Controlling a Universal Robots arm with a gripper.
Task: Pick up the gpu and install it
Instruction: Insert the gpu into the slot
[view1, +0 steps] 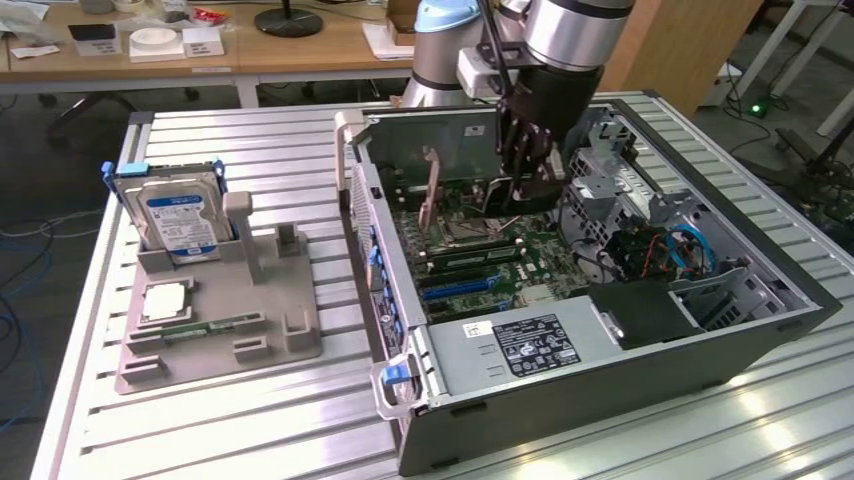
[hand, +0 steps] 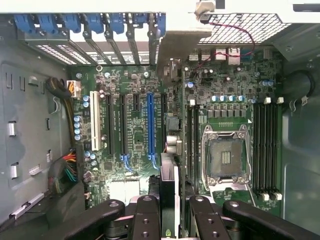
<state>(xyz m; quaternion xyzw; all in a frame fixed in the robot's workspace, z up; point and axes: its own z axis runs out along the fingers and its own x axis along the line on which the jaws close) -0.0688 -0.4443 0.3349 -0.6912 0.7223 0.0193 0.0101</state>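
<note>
Near left, I see a grey plastic fixture (view1: 267, 320) holding a silver, blue-labelled hard drive (view1: 180, 225). Farther right, inside the open black computer case (view1: 641, 380), my black gripper (view1: 518, 195) grasps the thin dark gpu card (hand: 168, 195) edge-on over the green motherboard (hand: 135, 130).

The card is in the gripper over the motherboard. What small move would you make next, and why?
Probably a short, slow descent straight down. The gripper holds the gpu edge-on above the motherboard, parallel to the blue slot and between it and the CPU socket, not yet seated. Whether it sits exactly over a slot I cannot tell.
</note>
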